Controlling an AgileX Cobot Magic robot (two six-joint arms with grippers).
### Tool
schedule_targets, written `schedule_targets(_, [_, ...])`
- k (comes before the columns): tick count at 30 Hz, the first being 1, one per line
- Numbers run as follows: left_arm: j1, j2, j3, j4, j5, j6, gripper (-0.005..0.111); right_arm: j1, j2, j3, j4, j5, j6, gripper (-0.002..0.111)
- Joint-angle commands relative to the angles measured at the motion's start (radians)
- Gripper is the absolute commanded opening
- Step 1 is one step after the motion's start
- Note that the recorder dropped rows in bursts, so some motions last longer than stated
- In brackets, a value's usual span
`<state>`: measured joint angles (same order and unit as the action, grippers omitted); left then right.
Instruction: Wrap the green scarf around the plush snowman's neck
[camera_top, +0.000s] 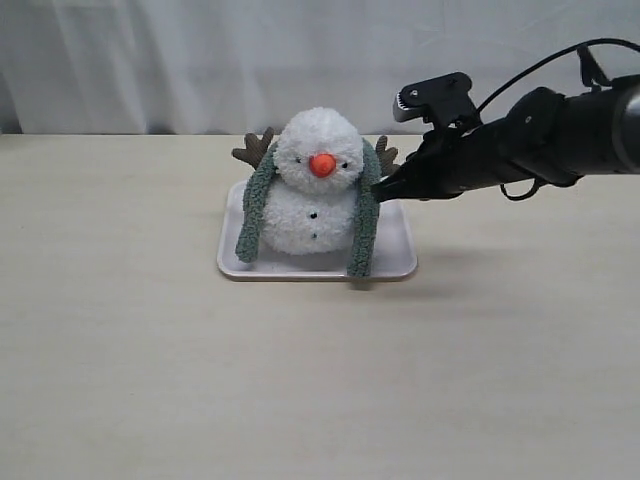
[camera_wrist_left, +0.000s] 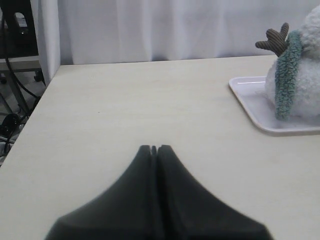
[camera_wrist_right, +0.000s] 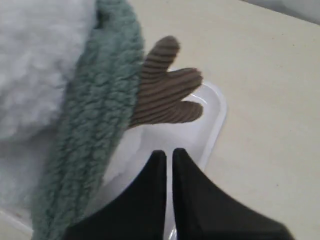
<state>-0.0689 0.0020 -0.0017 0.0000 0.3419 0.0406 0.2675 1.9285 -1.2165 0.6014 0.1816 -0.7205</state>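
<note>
On a white tray (camera_top: 395, 262) at the middle of a pale table (camera_top: 150, 380), the plush snowman (camera_top: 312, 215) sat upright facing the exterior camera. The green scarf (camera_top: 364, 225) lay over its shoulders, one end hanging down each side to the tray. Only the exterior view showed the face and both scarf ends. The exterior and right wrist views showed the right gripper (camera_wrist_right: 168, 153) closed, its jaws all but meeting on nothing, just beside the scarf and a brown twig arm (camera_wrist_right: 167, 95). The left gripper (camera_wrist_left: 154, 148), seen only in its own wrist view, was shut and empty above bare table, well apart from the tray.
</note>
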Motion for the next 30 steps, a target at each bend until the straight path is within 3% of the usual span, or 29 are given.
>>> schedule_targets(1, [-0.002, -0.002, 0.002, 0.008, -0.029, -0.004, 0.000, -0.081, 0.059, -0.099, 0.202, 0.141, -0.159, 0.004])
schedule_targets(5, [-0.002, -0.002, 0.002, 0.008, -0.029, -0.004, 0.000, -0.143, 0.110, -0.157, 0.663, 0.419, -0.581, 0.004])
schedule_targets(7, [-0.002, -0.002, 0.002, 0.008, -0.029, -0.004, 0.000, -0.163, 0.126, -0.157, 0.825, 0.442, -0.682, 0.004])
schedule_targets(30, [-0.002, -0.002, 0.002, 0.008, -0.029, -0.004, 0.000, -0.096, 0.174, -0.155, 0.848, 0.448, -0.735, 0.004])
